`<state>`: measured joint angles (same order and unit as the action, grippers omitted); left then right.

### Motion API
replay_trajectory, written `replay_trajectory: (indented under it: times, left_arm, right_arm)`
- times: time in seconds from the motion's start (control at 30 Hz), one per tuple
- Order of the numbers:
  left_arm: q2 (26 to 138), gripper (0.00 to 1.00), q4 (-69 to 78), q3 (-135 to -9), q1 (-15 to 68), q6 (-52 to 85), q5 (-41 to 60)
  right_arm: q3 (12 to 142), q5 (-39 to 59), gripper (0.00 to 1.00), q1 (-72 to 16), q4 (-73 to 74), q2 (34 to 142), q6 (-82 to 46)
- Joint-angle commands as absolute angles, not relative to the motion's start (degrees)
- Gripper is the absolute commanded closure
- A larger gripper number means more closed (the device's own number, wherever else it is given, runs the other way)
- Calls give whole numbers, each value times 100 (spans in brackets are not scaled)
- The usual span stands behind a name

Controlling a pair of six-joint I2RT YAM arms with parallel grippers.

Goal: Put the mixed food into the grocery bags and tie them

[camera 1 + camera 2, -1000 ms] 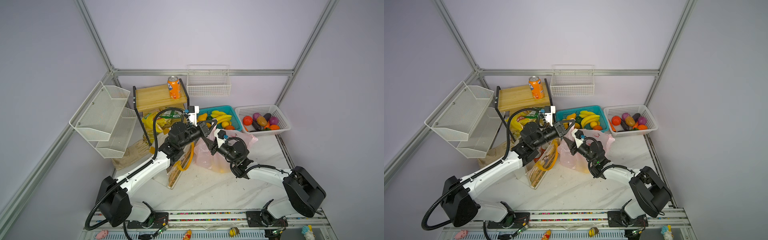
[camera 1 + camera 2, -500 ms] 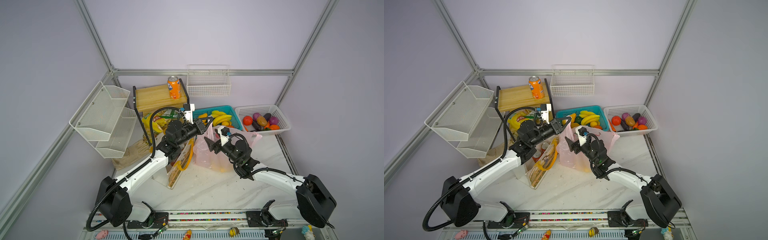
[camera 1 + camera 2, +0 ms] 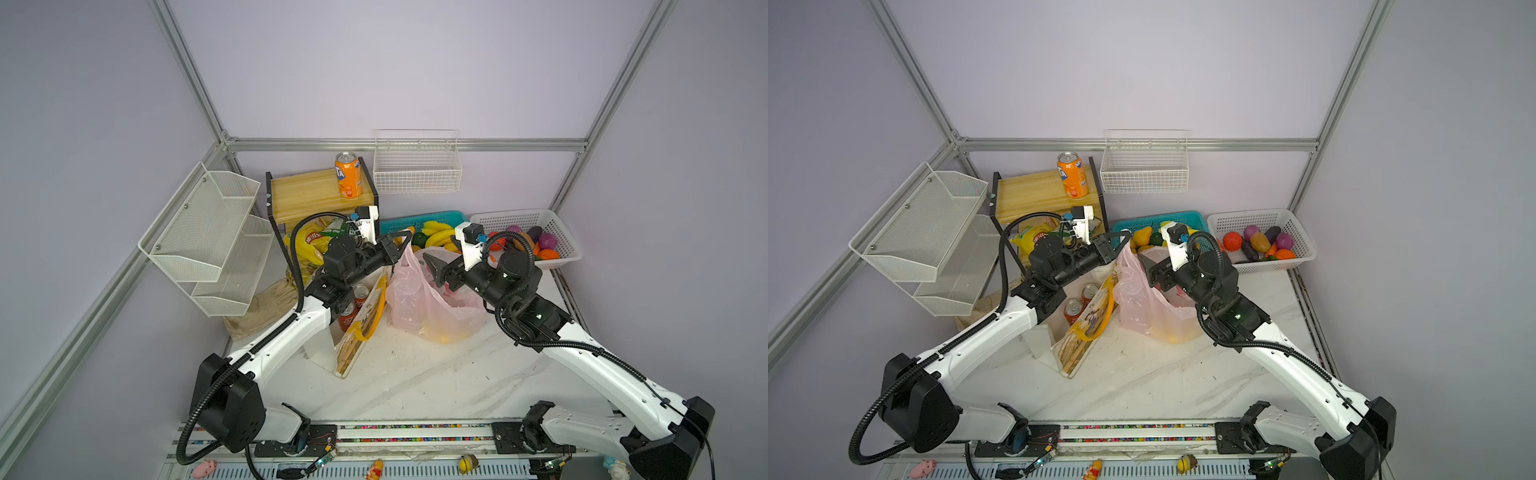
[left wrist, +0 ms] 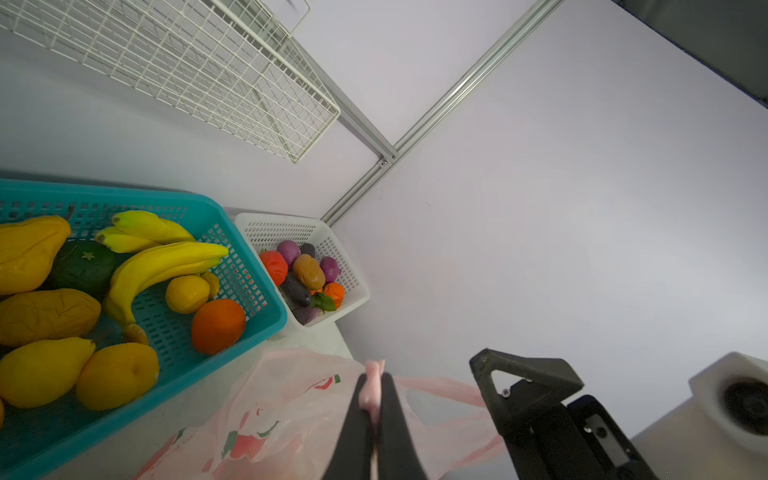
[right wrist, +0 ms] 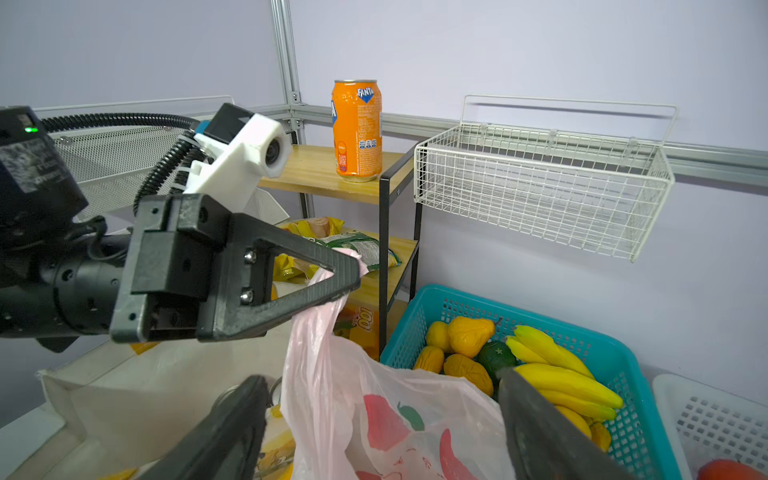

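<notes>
Left gripper [image 4: 371, 409] fully closed, pinching one handle [image 4: 372, 384] of the pink bag [image 3: 419, 299] and holding it up; the film hangs taut from the pinch. Right gripper [image 5: 382, 428] wide open, nothing in it, poised at the bag's mouth with a finger either side of the loose rim. A pink strap [image 4: 440, 388] runs toward it, probably the other handle. The bag sits on the tabletop [image 3: 436, 374] just beside the tote [image 3: 349, 357], in front of the teal basket [image 3: 440, 217]. Yellow fruit [image 3: 446, 334] shows through the film at the bottom. Two cola cans [image 3: 360, 292] stand inside the tote. Judgement: the film is thin, limp and slippery, and likely to tear under a sharp pull. The contents look light but enough to anchor the base. Best hold for the right gripper is the free handle, bunched, not the flat wall, where a single layer would likely slip out. Knot not yet made.
</notes>
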<state>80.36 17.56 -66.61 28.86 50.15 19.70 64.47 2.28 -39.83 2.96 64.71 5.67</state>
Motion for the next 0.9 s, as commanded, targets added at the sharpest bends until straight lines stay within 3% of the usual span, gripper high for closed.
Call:
replay_trajectory:
  times: [0.0,0.37,0.57,0.77,0.87]
  left_arm:
    - [7943,100,1716,-6815,2813,4782,1995]
    - [8022,100,1512,-7074,2722,4686,2137]
    - [8046,100,1569,-7083,2725,4793,2209]
    - [8032,100,1617,-7187,2731,4954,2394]
    - [8008,99,1659,-7229,2732,5035,2485]
  right_arm:
    - [6558,247,11,-3964,-598,6523,647]
    - [6727,660,15,-3964,-1283,6138,656]
    - [6622,1267,39,-3973,-466,6915,572]
    - [6092,1206,66,-3975,640,7570,359]
    - [5870,1183,73,-3973,927,7791,294]
